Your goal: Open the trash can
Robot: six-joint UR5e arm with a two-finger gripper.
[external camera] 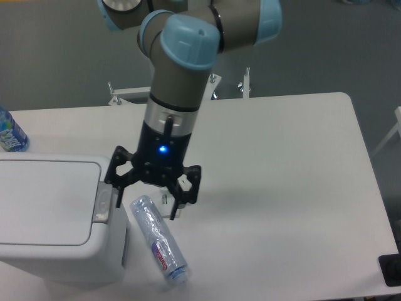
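Note:
The trash can (47,216) is a big white boxy bin at the lower left of the table, with its flat lid down. Its grey push-button latch (101,205) sits on the right edge of the lid. My gripper (148,202) points down just right of the latch, with jaws spread wide and nothing between them. Its left finger (118,193) is right beside the latch; I cannot tell whether it touches. Its right finger (177,207) hangs over the table.
A clear plastic bottle with a purple label (160,242) lies on the table just below the gripper, next to the trash can's right side. Another bottle with a blue label (10,133) stands at the far left edge. The white table (282,188) extends to the right.

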